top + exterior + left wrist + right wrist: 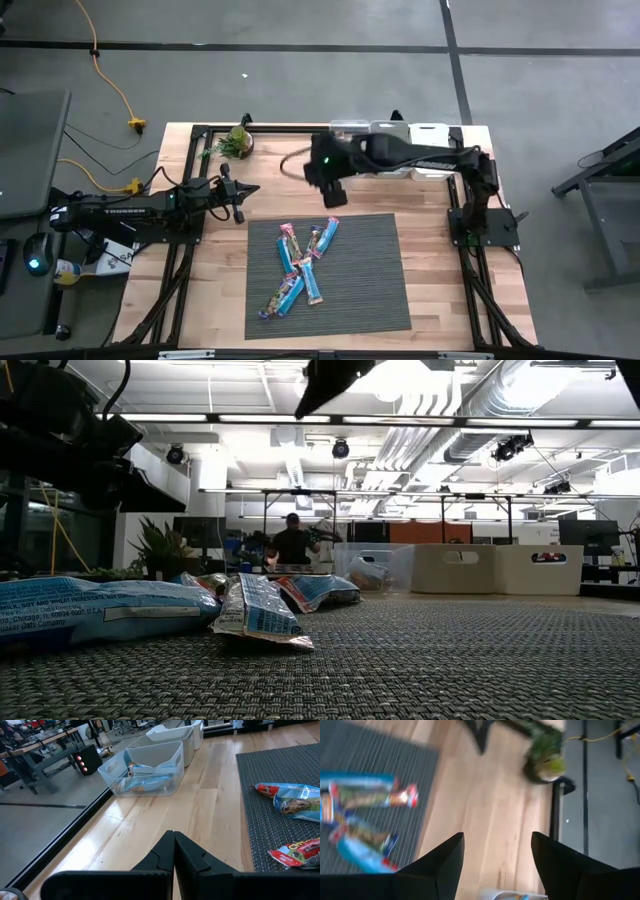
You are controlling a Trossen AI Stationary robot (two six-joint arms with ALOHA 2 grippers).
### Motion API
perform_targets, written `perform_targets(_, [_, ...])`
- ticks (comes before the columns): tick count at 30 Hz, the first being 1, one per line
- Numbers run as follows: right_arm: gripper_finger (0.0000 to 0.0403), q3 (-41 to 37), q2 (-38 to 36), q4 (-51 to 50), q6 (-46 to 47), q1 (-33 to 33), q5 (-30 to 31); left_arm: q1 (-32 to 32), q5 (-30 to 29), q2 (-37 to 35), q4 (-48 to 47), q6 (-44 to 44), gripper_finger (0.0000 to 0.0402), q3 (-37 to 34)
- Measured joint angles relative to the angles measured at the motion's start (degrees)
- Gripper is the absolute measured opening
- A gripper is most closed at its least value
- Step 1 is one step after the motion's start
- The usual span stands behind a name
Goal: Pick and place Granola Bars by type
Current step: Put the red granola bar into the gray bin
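Above the mat's far edge, right gripper point(332, 196) hangs empty, fingers wide; granola bars point(300, 268) lie heaped on the grey mat point(370, 290). Best to drop onto one outlying bar, fingers straddling its narrow width. Left gripper point(240, 190) waits pinched shut.

R gripper point(333, 195) open, raised; L gripper point(243, 190) closed, parked.

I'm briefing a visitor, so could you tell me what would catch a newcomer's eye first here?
A heap of shiny granola bars lies on the grey mat at mid-table. The right tool hangs open just beyond the mat's far edge, empty. White bins line the far edge, beside a potted plant.
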Motion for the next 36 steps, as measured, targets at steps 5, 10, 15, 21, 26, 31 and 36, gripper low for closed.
perform_targets(5, [0.0214, -3.0, 2.2, -4.3, -2.4, 2.5, 4.4, 0.0, 0.0, 0.0, 0.0, 0.0, 0.0001, 0.0])
perform_targets(10, [0.0214, -10.5, 2.3, -2.8, -2.5, 4.2, 4.8, 0.0, 0.0, 0.0, 0.0, 0.0, 0.0001, 0.0])
perform_targets(15, [0.0214, -18.2, 2.3, -0.1, -2.5, 6.4, 5.6, 0.0, 0.0, 0.0, 0.0, 0.0, 0.0001, 0.0])
perform_targets(21, [0.0213, -24.8, 2.3, 7.8, -7.3, 9.7, 6.9, 0.0, 0.0, 0.0, 0.0, 0.0, 0.0001, 0.0])
perform_targets(26, [0.0213, -28.9, 2.3, 14.0, -10.7, 12.6, 7.2, 0.0, 0.0, 0.0, 0.0, 0.0, 0.0001, 0.0])
perform_targets(31, [0.0213, -32.0, 2.3, 17.6, -14.1, 14.5, 9.2, 0.0, 0.0, 0.0, 0.0, 0.0, 0.0001, 0.0])
perform_targets(36, [0.0213, -33.7, 2.3, 20.4, -13.1, 14.9, 10.9, 0.0, 0.0, 0.0, 0.0, 0.0, 0.0001, 0.0])
